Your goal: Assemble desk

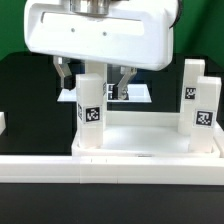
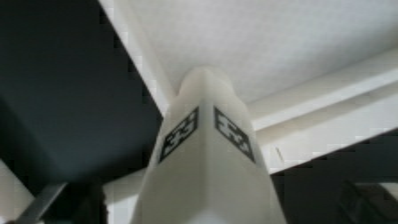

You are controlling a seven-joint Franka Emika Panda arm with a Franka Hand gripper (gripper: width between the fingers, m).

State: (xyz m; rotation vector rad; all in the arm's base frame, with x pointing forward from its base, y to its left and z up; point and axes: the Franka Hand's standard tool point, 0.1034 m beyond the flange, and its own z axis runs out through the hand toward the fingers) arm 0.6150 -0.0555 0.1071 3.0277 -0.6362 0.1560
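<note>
The white desk top lies flat near the front, rim up. Two tagged white legs stand upright at its corners on the exterior view's left, one behind the other. My gripper hangs over one of these legs, its fingers spread wide on both sides of the leg's top with a gap on each side. In the wrist view the same leg fills the middle, with the desk top beyond it. My gripper is open around the leg. Two more tagged legs stand upright at the right end of the top.
The marker board lies flat on the black table behind the gripper. A long low white rail runs along the front. A small white piece is cut off at the exterior view's left edge.
</note>
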